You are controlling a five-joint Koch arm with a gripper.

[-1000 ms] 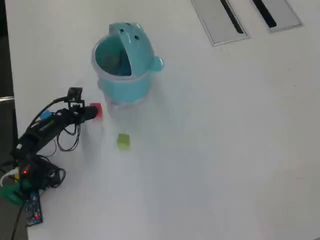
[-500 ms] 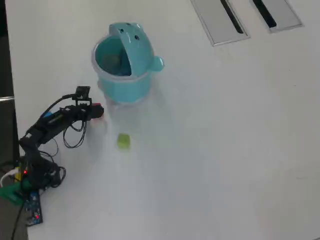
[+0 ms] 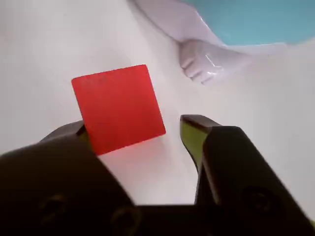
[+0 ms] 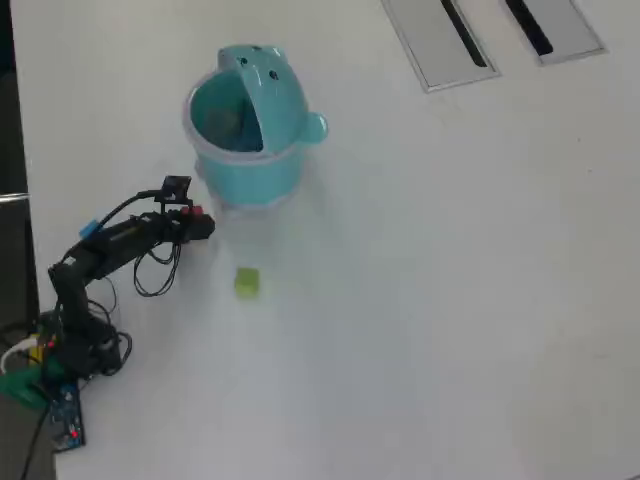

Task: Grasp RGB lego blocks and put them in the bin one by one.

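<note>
White counter (image 4: pixel 450 300) is filling the whole overhead view, with two grey slotted panels (image 4: pixel 440 40) sitting at its far edge. Next in size, the light-teal bin (image 4: pixel 250 130) is standing upright toward the upper left, its domed lid flipped open so the inside is showing, and something dim is lying in there that I cannot make out. Over on the left, the black arm (image 4: pixel 110 250) is reaching out from its base toward the foot of the bin, cables looping beneath it. At its tip, the claw (image 4: pixel 200 222) is sitting just below the bin's wall, a sliver of red peeking out beside it. Switching to the wrist view, the claw (image 3: pixel 138 130) is standing apart, one dark jaw on each side, and the red block (image 3: pixel 118 108) is sitting between them, up against the left jaw with a clear gap to the right one. The block is resting on the counter, not being lifted. Smallest of all, the yellow-green block (image 4: pixel 246 282) is lying alone on the counter, below the bin and to the right of the arm.
</note>
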